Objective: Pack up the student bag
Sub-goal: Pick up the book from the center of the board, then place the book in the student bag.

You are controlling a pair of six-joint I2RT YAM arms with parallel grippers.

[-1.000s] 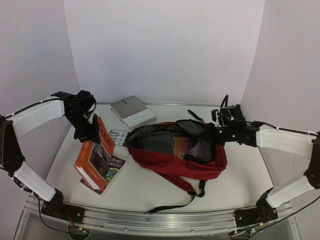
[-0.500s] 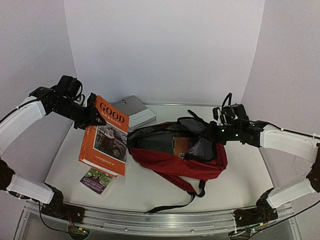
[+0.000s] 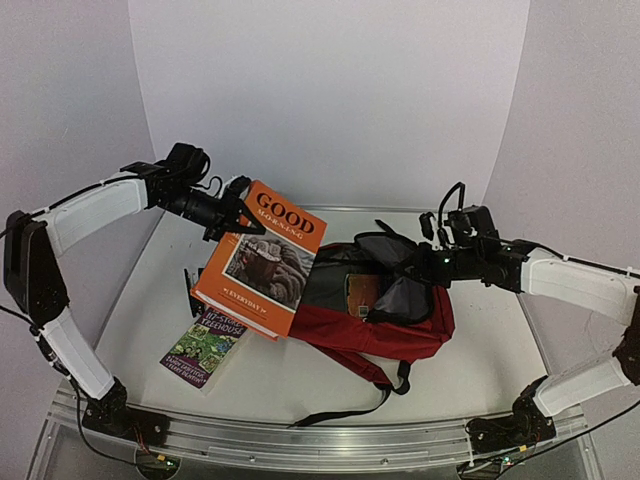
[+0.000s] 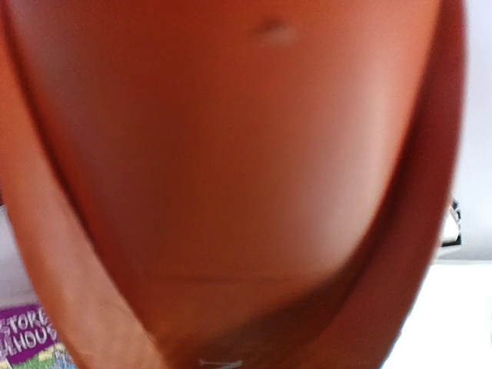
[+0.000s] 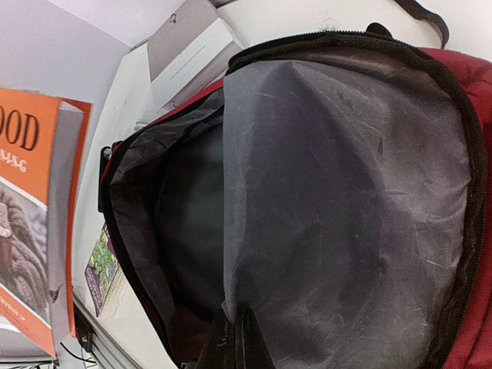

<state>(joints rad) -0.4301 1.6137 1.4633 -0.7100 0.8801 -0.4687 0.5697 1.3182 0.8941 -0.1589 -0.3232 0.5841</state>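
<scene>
The left gripper (image 3: 232,212) grips the far edge of an orange book (image 3: 265,262), holding it tilted in the air over the left of the table (image 3: 300,385). The student bag (image 3: 385,335) lies open right of centre. The right gripper (image 3: 418,262) is closed on the bag's grey lining and holds the flap up.

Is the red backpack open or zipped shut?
Open. The backpack gapes wide, showing grey lining, and the right gripper pinches its flap up. The left gripper holds the orange book outside it.
</scene>
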